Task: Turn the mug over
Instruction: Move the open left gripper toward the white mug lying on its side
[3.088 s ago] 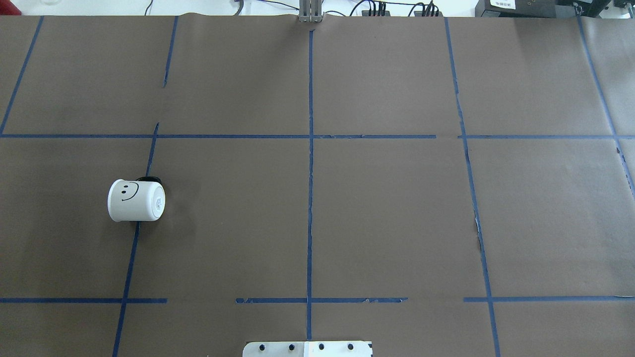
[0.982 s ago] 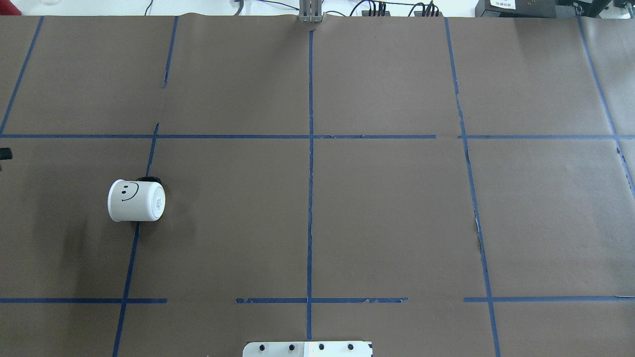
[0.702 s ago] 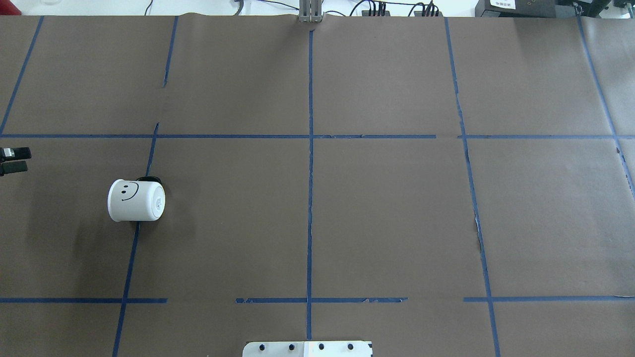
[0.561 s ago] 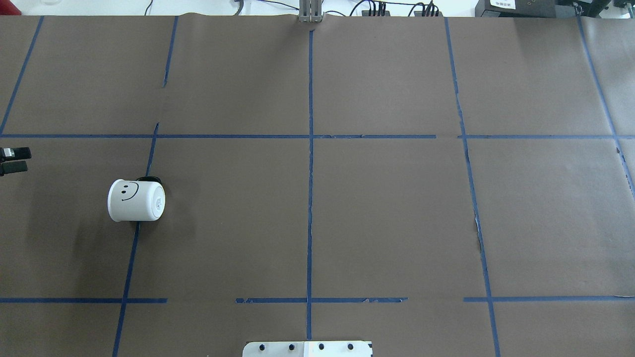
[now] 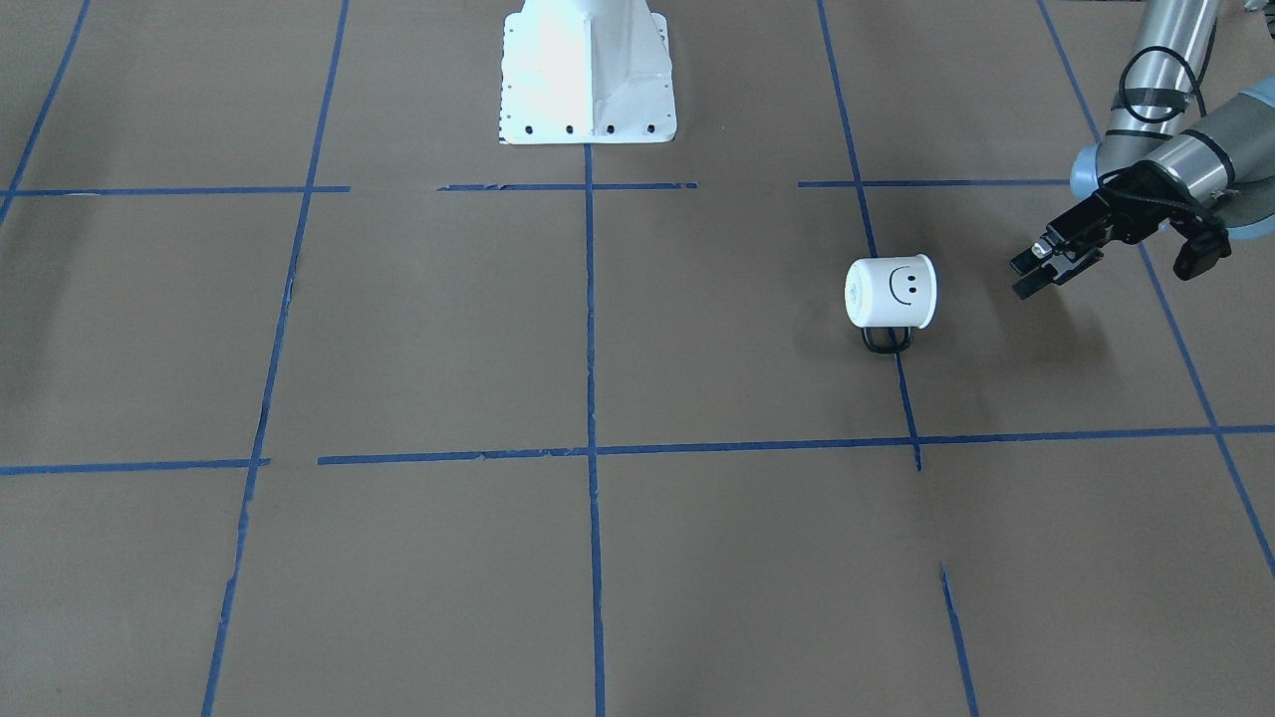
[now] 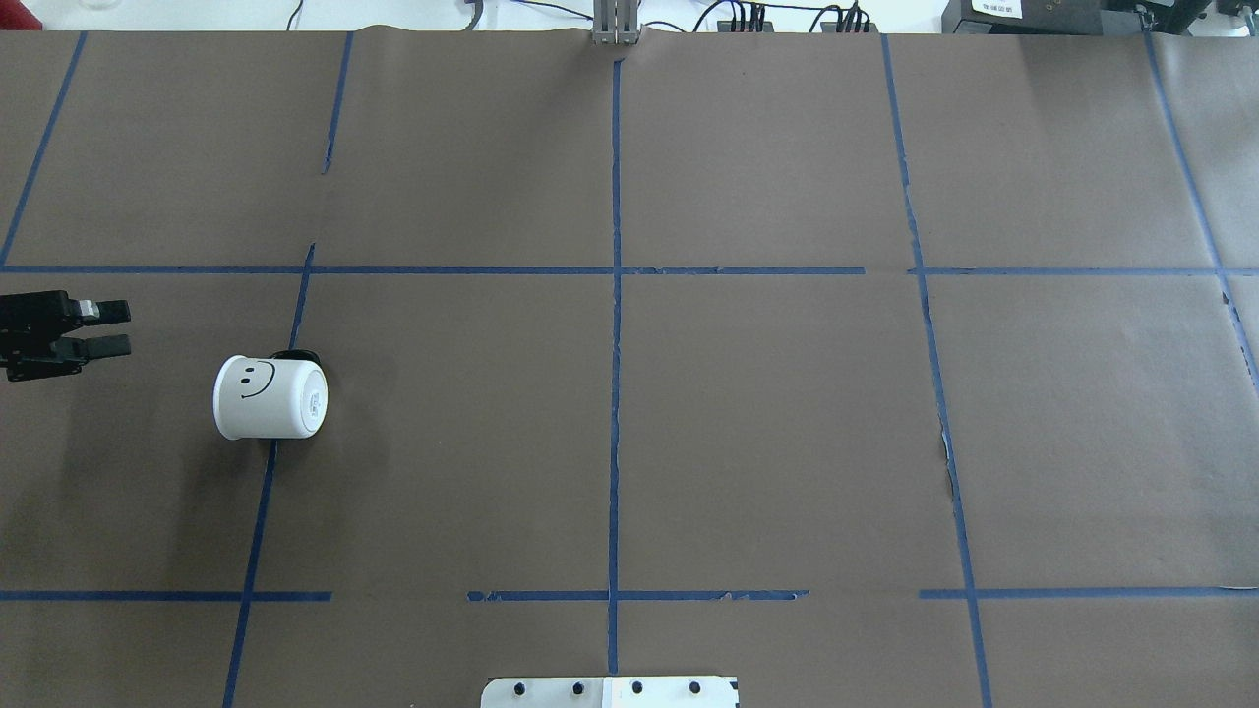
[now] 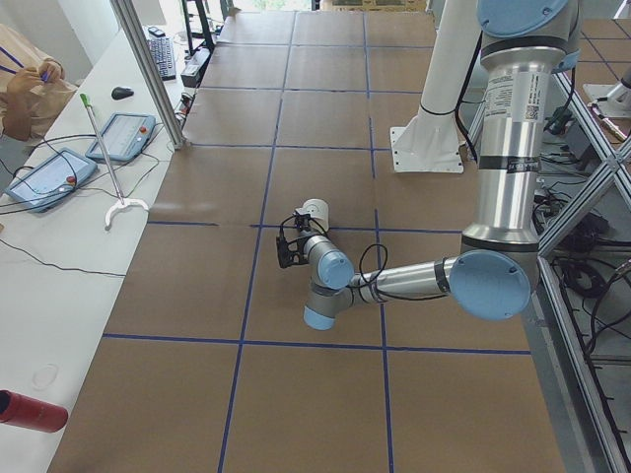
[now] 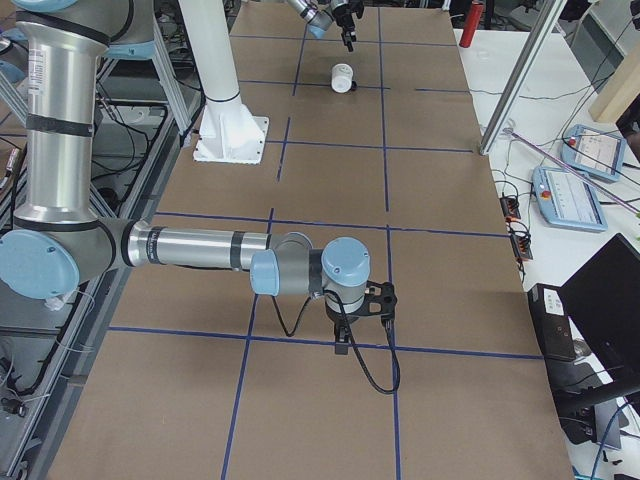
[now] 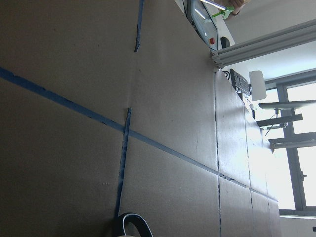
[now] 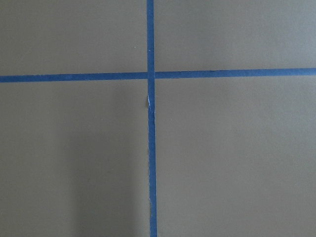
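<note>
The white mug point(image 6: 269, 397) with a black smiley face lies on its side on the brown table; its base faces the table's middle and its black handle point(image 5: 887, 340) rests on the table. It also shows in the front view point(image 5: 891, 292) and the left side view point(image 7: 315, 209). My left gripper point(image 6: 116, 328) hovers to the left of the mug, apart from it, empty, its jaws wide open. It also shows in the front view point(image 5: 1032, 271). My right gripper point(image 8: 343, 343) shows only in the right side view, far from the mug; it is open and empty.
Blue tape lines point(image 6: 616, 393) divide the brown paper-covered table into squares. The robot's white base plate point(image 5: 588, 75) stands at the near middle edge. Tablets and cables point(image 7: 59, 172) lie on the white bench beyond the table's far edge.
My left gripper has come in from the left edge and moved right towards the mug. The mug has not moved.
</note>
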